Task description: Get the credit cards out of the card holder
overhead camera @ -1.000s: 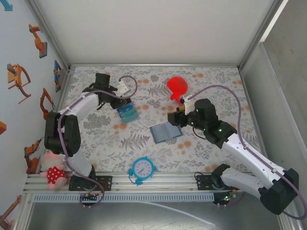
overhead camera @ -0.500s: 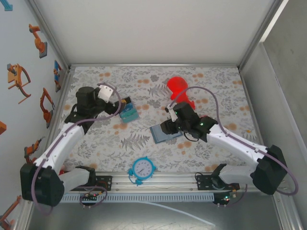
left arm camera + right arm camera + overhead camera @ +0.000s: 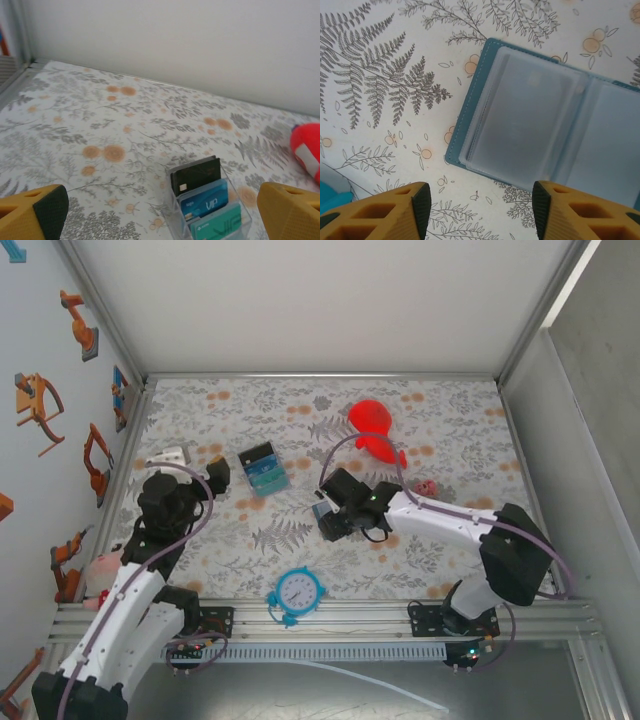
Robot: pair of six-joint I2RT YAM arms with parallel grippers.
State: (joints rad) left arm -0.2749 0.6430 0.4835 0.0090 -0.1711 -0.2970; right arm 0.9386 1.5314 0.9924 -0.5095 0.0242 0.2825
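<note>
Card holder (image 3: 546, 131) lies open flat, teal cover w/ clear plastic sleeves (image 3: 520, 107) inside.

Overhead camera is viewing the whole bench (image 3: 450, 430); right wrist camera is looking straight down, close above the card holder (image 3: 525, 120).

Fern-and-flower print covers the table (image 3: 460, 430). On it, the card holder (image 3: 535, 130) lies open at centre frame, with a clear card stand (image 3: 263, 469) to its upper left, a red object (image 3: 371, 423) above and a blue clock (image 3: 298, 591) at the bottom edge.
</note>
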